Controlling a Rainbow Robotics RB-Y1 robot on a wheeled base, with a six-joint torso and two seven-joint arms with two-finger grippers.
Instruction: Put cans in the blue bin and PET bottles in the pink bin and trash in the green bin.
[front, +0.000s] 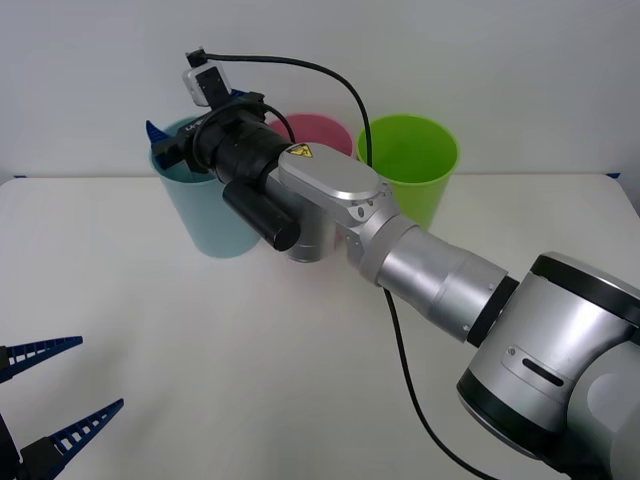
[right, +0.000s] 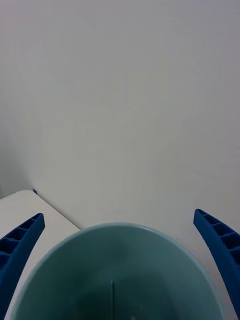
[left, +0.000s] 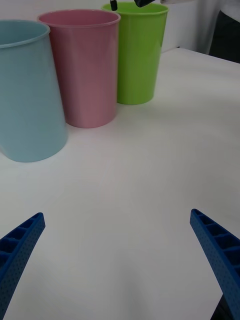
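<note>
The right gripper is being held over the blue bin at the upper left of the front view, jaws spread wide (nothing between them). The pink bin and green bin, smooth tapered plastic, are standing beside it on the white surface. The left gripper is being kept wide open at lower left.

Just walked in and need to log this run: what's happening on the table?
The right pincer is reached out over the mouth of the blue bin, fingers open and holding nothing. The pink bin and green bin stand beside it along the far side of the table. The left pincer waits open, low at the near left corner.
</note>
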